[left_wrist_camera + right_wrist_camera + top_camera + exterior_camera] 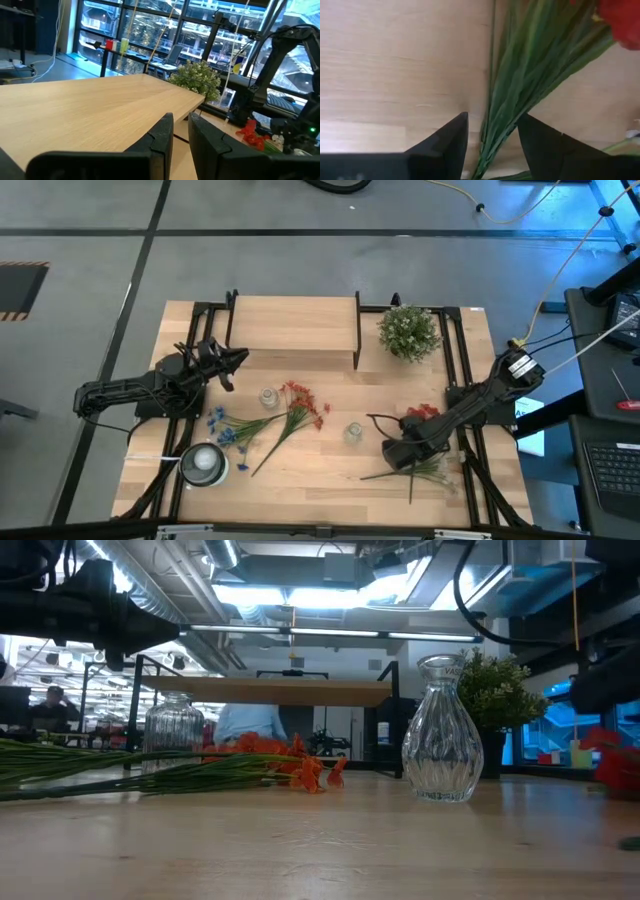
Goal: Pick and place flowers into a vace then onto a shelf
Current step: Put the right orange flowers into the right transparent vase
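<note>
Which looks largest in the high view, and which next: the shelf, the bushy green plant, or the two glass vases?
1. The shelf, clearly the largest.
2. The bushy green plant.
3. The two glass vases, left one and right one: seen from above they look about alike, so I do not rank them.

- A grey floor (300, 205) crossed by dark lines surrounds the light-wood bench (330, 470).
- Ceiling strip lights (300, 595) glow above pipes and ducts.
- Tall windows (150, 30) with dark frames line the room.
- A seated person (50, 705) shows far behind.
</note>
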Robot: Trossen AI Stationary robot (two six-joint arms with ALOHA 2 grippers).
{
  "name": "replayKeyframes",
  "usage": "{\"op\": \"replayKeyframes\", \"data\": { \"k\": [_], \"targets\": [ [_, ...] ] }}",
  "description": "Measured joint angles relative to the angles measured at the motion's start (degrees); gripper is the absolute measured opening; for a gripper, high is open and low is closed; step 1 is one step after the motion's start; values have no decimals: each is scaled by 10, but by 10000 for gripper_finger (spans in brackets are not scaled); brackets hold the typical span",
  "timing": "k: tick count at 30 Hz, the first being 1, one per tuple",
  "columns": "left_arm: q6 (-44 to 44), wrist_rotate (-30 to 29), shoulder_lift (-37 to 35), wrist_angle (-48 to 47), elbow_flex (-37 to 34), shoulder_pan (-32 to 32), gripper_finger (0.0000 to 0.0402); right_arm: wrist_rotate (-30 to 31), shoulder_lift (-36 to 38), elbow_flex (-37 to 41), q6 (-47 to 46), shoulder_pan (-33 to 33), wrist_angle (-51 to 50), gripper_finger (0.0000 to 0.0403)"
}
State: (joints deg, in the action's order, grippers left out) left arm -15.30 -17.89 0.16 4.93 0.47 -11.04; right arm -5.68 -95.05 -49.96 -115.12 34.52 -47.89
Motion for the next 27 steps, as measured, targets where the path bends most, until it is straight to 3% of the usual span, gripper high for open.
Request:
{"op": "replayKeyframes", "data": {
  "k": [5,11,14,16,23,27],
  "targets": [
    [0,-4,0,0,0,0,54,-8,-18,-2,1,0,-2,122],
    [0,-5,0,0,0,0,54,-9,-20,-2,5,0,-7,26],
    [0,-5,0,0,0,0,54,4,-19,-8,14,1,-12,11],
    [0,-5,0,0,0,0,54,50,-17,-22,13,2,-20,13],
    [0,-5,0,0,0,0,54,318,2,-85,5,-3,-82,6],
    [0,-5,0,0,0,0,54,401,3,-123,19,-17,-136,4]
  ]
}}
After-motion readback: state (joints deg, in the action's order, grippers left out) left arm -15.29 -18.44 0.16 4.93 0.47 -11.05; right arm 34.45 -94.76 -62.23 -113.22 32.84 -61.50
